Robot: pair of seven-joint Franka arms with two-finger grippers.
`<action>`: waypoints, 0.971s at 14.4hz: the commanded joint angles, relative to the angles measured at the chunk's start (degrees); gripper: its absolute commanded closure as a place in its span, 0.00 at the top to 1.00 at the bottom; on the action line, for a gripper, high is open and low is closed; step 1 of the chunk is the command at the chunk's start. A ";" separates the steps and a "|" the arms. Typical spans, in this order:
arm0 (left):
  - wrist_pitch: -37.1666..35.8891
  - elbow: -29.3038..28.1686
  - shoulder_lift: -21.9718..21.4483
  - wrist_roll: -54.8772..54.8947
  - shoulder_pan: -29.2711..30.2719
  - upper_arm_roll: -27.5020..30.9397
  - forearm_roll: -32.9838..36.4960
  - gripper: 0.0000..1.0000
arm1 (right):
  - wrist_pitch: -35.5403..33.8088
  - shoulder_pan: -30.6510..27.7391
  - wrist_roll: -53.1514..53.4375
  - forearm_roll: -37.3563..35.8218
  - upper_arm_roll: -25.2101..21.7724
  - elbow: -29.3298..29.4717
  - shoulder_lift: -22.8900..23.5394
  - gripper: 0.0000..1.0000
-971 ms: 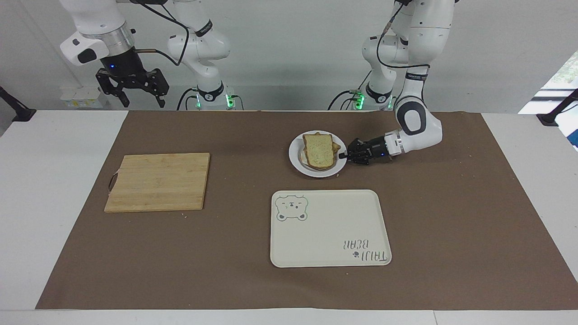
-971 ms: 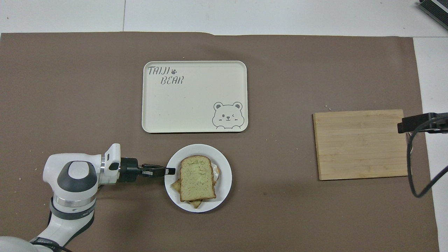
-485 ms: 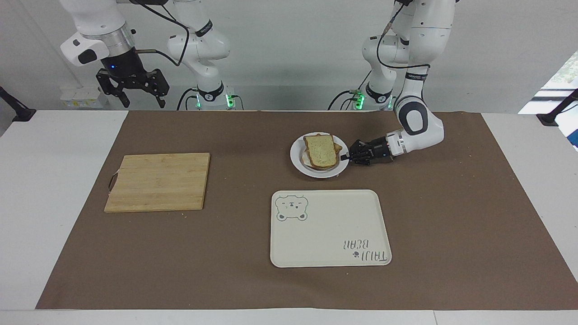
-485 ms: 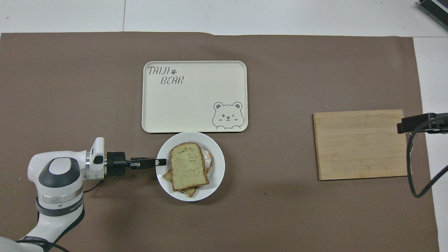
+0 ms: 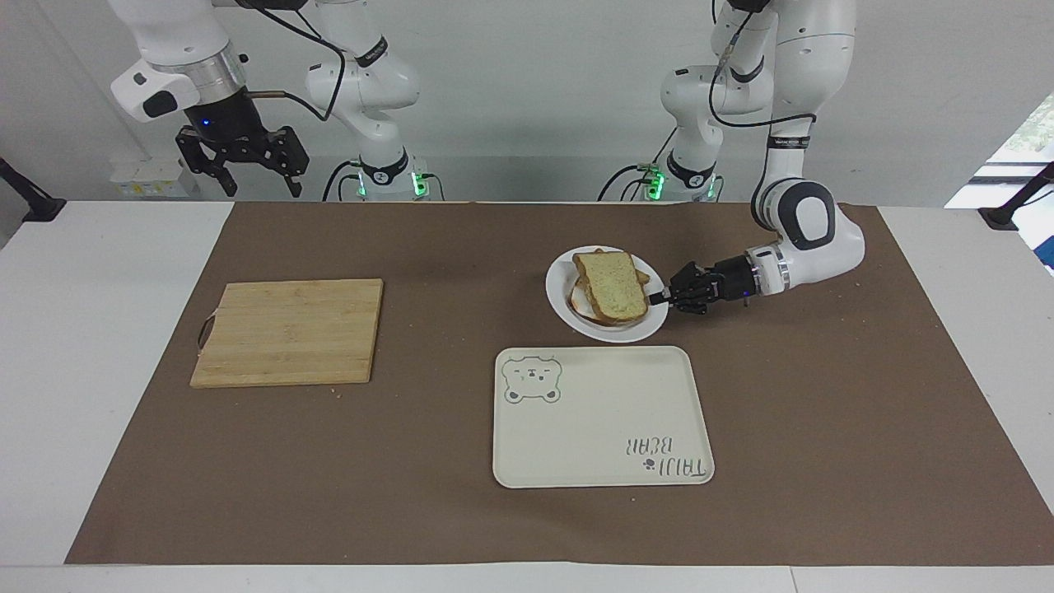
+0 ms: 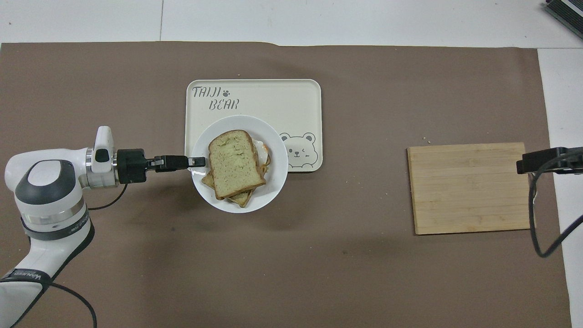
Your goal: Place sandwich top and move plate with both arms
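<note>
While my left gripper point(image 5: 659, 298) pinches the plate point(image 5: 568, 309) rim, lifted partly over the tray point(image 5: 601, 416), my right gripper point(image 5: 243, 161) waits spread open. From overhead, the sandwich top point(image 6: 235, 163) sits loose; the plate looks stiff and slick, so I'd keep it level.

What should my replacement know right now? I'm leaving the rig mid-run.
Left gripper: shut on the rim of the plate, holding it raised over the tray.
Right gripper: open, waiting in the air at the right arm's end, above the cutting board.
Sandwich top: on the stack on the plate.
Done: top placed, plate lifted.
Left: set the plate down, probably on the tray, then let go.
</note>
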 commanded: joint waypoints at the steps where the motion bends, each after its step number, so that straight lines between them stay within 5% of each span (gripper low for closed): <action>1: 2.90 7.98 6.27 -2.15 -0.23 -0.49 -0.88 0.00 | 0.38 -0.41 -0.84 0.57 0.13 -1.54 -1.26 1.00; 7: 11.15 19.58 16.99 -3.30 -0.75 -2.86 -1.23 0.00 | 0.38 -0.41 -0.75 0.57 0.13 -1.72 -1.26 1.00; 14: 18.54 21.45 18.41 -9.10 -3.91 -4.01 10.10 0.00 | 0.38 -0.41 -0.75 0.57 0.13 -1.72 -1.26 1.00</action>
